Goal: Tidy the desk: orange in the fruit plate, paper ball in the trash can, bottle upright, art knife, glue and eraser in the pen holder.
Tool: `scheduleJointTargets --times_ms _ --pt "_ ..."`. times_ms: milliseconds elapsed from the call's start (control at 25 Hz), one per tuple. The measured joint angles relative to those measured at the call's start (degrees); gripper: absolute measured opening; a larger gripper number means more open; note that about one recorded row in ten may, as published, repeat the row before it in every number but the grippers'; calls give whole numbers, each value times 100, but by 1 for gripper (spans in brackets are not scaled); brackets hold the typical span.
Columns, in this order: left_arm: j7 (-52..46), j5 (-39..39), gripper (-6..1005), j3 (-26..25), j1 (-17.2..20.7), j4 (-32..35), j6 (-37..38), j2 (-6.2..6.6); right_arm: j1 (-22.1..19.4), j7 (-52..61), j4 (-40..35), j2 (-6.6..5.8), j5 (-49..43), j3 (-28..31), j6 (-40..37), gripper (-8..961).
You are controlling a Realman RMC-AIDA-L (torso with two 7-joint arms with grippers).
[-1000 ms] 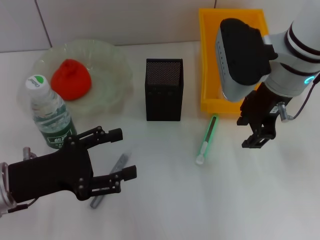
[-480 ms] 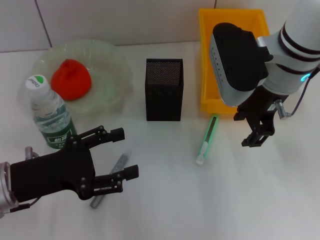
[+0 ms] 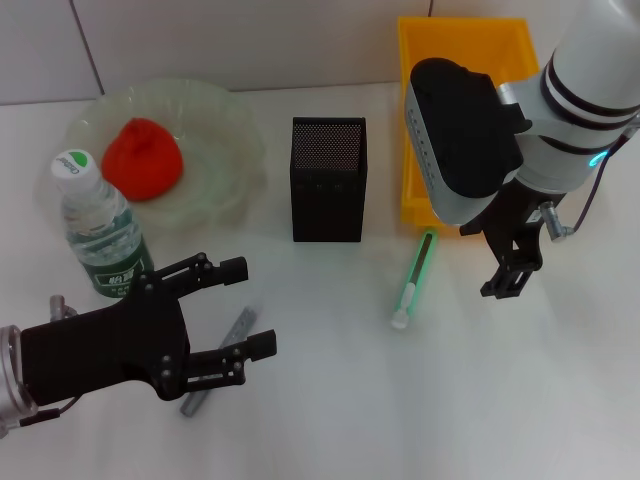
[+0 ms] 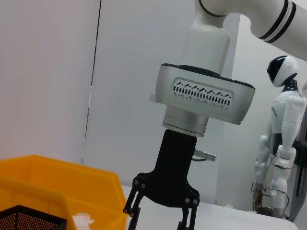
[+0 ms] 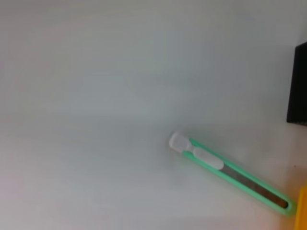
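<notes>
Right hand beside art knife (empty)

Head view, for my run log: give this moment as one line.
right tool: above desk beside green knife, empty | left tool: open, over grey stick | orange: in plate | bottle: upright

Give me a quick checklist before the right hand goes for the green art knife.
1. Art knife lies free on the desk, nothing on it: ok.
2. Right hand over the knife: not ok, it hangs beside it.
3. Right hand open: ok.
4. Pen holder upright, top open: ok.
5. Left hand clear of the knife: ok, open near the grey tool.
6. Orange in fruit plate, bottle upright: ok.
</notes>
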Motion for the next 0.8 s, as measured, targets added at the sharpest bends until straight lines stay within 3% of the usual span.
scheduleJointTargets --times_ms 800 --pt "23 2 848 9 55 -15 19 -66 65 -1019 101 1 477 -42 -71 752"
